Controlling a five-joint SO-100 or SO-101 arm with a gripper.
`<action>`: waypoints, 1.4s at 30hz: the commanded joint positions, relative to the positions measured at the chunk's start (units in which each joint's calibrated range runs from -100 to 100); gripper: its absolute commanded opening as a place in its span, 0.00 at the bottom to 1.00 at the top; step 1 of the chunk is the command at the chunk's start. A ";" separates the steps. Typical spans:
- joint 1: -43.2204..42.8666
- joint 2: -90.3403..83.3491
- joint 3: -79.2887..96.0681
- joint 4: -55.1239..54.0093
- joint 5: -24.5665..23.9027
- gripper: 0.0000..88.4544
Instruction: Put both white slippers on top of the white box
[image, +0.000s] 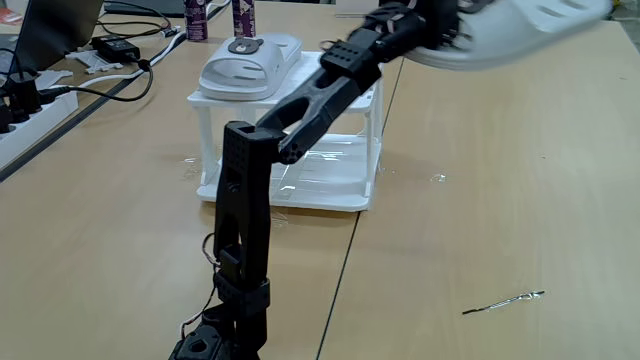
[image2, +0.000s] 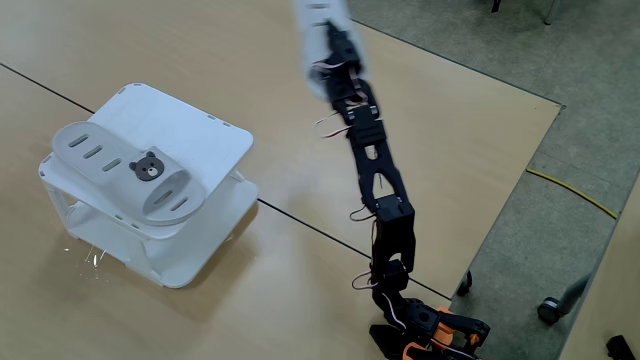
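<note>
Nearest us stands the arm (image: 245, 210). Behind it, at eleven o'clock, one slipper (image: 250, 65) lies on the box (image: 290, 190). At one o'clock the gripper (image: 445, 40) carries the other slipper (image: 530, 30), raised and blurred; its jaws are shut.

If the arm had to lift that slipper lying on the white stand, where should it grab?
Probably the arched strap of the slipper, the part bearing the bear badge, coming from above. It rises off the flat sole, so the fingers could close on its edge.

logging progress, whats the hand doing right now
Hand: closed on the second white slipper, held up in the air, blurred. The other slipper lies on the white box.
</note>
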 joint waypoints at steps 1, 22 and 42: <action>-9.62 -8.15 -5.77 -0.09 0.42 0.01; -32.32 1.36 -6.94 -0.78 0.42 0.01; -28.21 38.29 -47.26 -0.78 0.42 0.01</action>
